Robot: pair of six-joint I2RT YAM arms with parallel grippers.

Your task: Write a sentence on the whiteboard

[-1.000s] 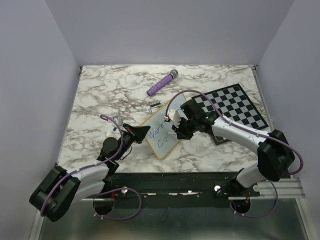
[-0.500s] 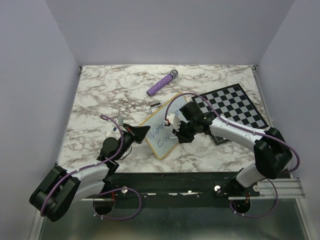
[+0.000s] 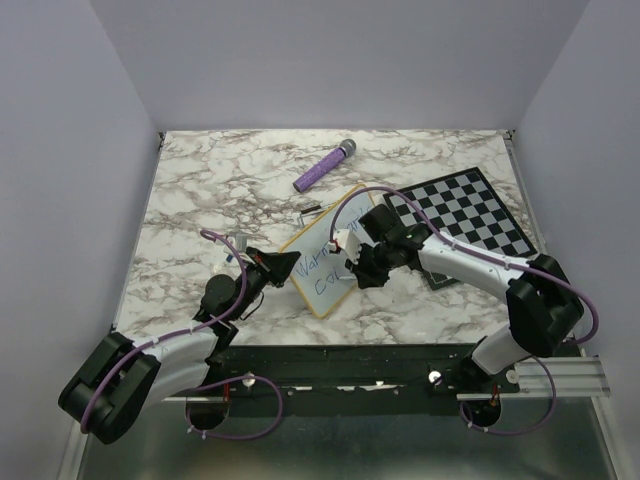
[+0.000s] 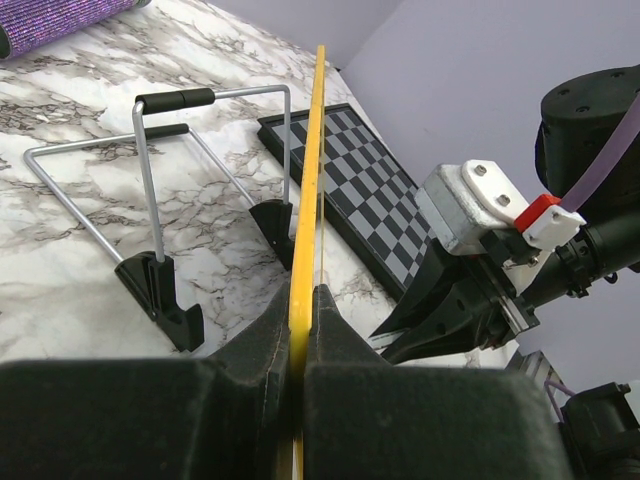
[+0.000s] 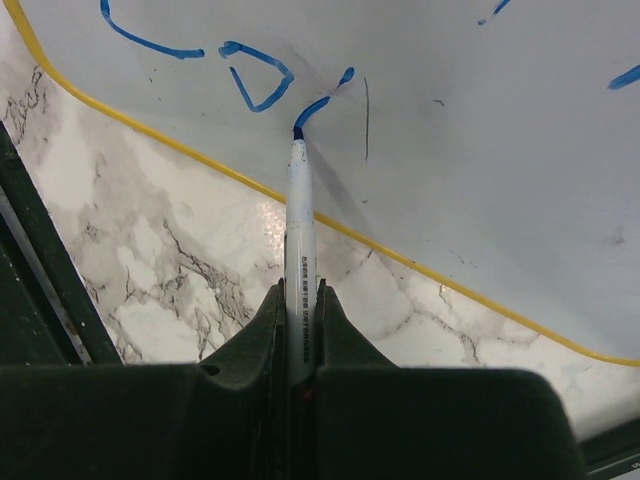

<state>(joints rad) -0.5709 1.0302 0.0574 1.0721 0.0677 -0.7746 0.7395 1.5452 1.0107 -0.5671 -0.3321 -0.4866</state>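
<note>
Right wrist alone shows right end effector (image 5: 300, 300) pinching marker (image 5: 298, 215), tip on whiteboard (image 5: 470, 140) (left end effector (image 4: 297, 305) pinches its edge).

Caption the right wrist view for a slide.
Right claw grips a marker, tip on the yellow-framed whiteboard at a blue stroke of the sentence.

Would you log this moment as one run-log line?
left gripper: shut on yellow-framed whiteboard | right gripper: shut on grey blue-tipped marker, tip on whiteboard | sentence: unfinished

Overhead looks down; 2 wrist views near, sharing whiteboard (image 3: 316, 263).
</note>
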